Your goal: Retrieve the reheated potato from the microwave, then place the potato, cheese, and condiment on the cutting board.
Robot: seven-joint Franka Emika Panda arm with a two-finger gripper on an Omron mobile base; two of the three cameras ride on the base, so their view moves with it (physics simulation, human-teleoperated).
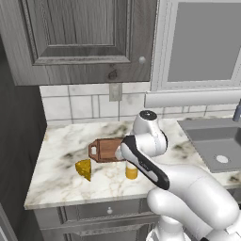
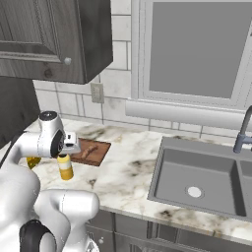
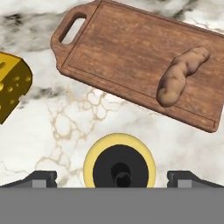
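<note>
Potato (image 3: pixel 180 76) lies on cutting board (image 3: pixel 131 52) | condiment (image 3: pixel 119 165) just off board's near edge, cheese (image 3: pixel 12 85) beside handle | end effector (image 3: pixel 118 178) wide open, empty, straddling bottle | risk: off-centre closing tips bottle

There was one cutting board (image 3: pixel 131 57), one potato (image 3: pixel 179 76) on it, one cheese wedge (image 1: pixel 84 168), one condiment bottle (image 2: pixel 65 167), one sink (image 2: pixel 206 179) and one wall outlet (image 1: pixel 115 92).
</note>
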